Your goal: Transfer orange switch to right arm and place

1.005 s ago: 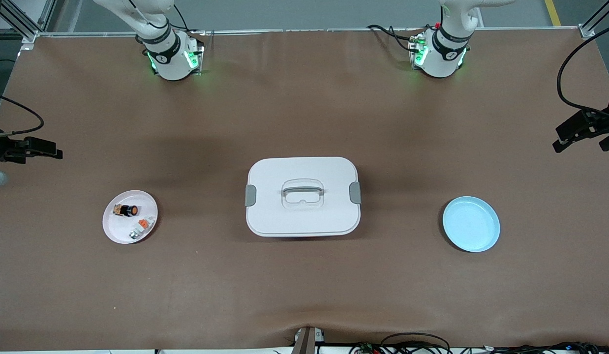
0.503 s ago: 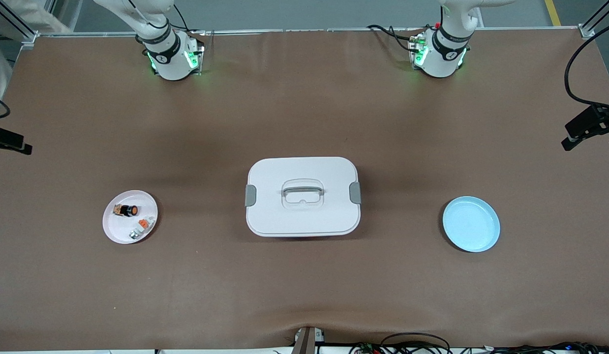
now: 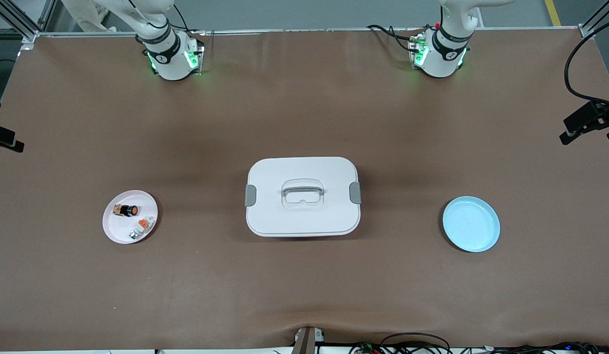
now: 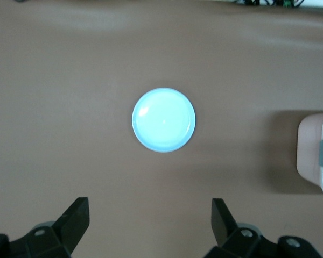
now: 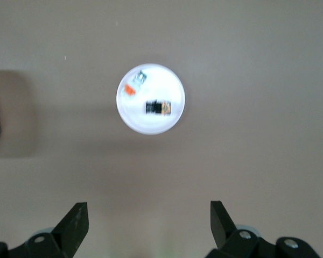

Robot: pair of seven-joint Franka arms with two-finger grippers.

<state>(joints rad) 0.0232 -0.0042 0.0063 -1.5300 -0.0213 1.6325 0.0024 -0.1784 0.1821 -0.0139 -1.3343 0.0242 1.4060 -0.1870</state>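
Orange switch [image 3: 130, 210]: lying on its side on the pink plate [image 3: 118, 228], in the lower half of the front view toward the right arm's end of the table. It has not shifted over the last second. Nothing touches it.

Same plate: a small white-grey block with an orange tab [image 3: 143, 224] lies just beside the switch, nearer the front camera, also unmoved.

Right gripper [image 5: 148, 212]: hangs high over the pink plate, fingers spread wide with nothing between them. The switch sits above the centre of its wrist view.

Frame centre: white lidded box [image 3: 303, 196], lid on and unmoved.

Blue plate [image 3: 471, 223]: lower half of the front view, toward the left arm's end, bare. The left gripper [image 4: 149, 209] hangs high over it, fingers spread wide and holding nothing.

Change noted: only the dark fittings at the side edges of the front view have shifted outward. They are the two grippers.

Finding: the task has not started, and no pick-up or handover has been made. The switch lies under the right gripper, not the left, so the first grasp looks likelier to fall to that arm.
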